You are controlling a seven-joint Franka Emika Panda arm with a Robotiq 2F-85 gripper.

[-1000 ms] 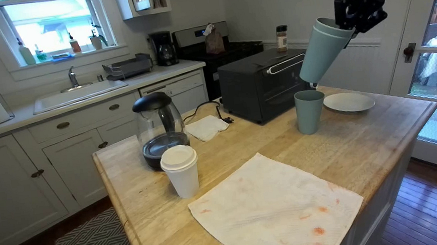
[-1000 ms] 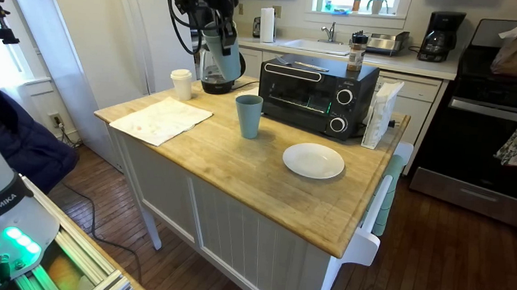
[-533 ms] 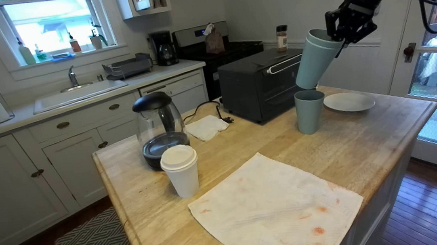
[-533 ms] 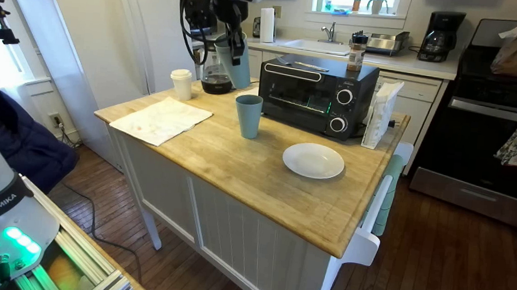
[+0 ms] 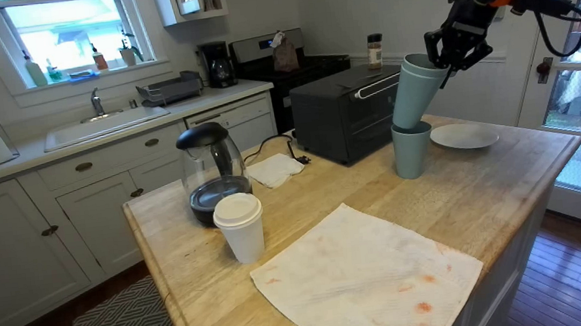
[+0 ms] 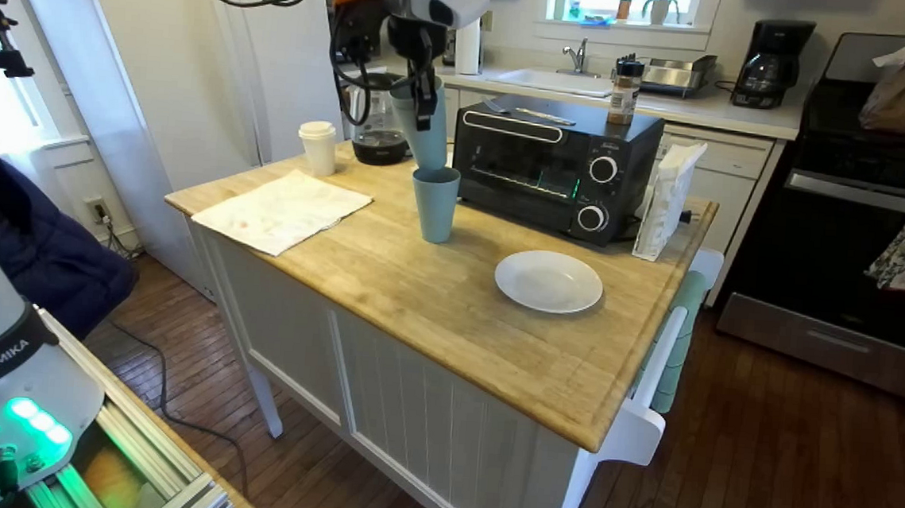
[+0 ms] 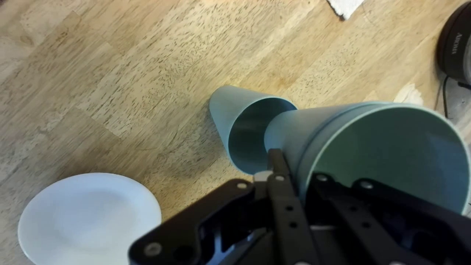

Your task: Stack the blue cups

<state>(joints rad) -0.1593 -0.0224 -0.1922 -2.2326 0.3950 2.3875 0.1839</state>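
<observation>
In an exterior view. Nested pair of blue cups [image 5: 417,93]: right of centre, tilted, top leaning right. Pincer [image 5: 442,67]: pinching the pair's wall at the rim. Standing cup [image 5: 412,152]: directly below, upright on the worktop [image 5: 368,186]. Change: the pair sits lower than a moment ago; its base is now at the standing cup's mouth, no gap showing. Bearing on task, as judged: the final nesting is starting; the tilt probably wants straightening. Toaster oven [image 5: 321,119]: close, to the left.

In an exterior view. Plate [image 6: 548,281]: lower right of the standing cup, apart from it. Pair: upper centre, top leaning left. Toaster oven: near, to the cup's right. Bare worktop: between the cup and the near edge, likely the best side for correcting.

Wrist view. Pair's base: over the right part of the standing cup's mouth, covering the rim there; contact uncertain. Off-centre entry could catch.
</observation>
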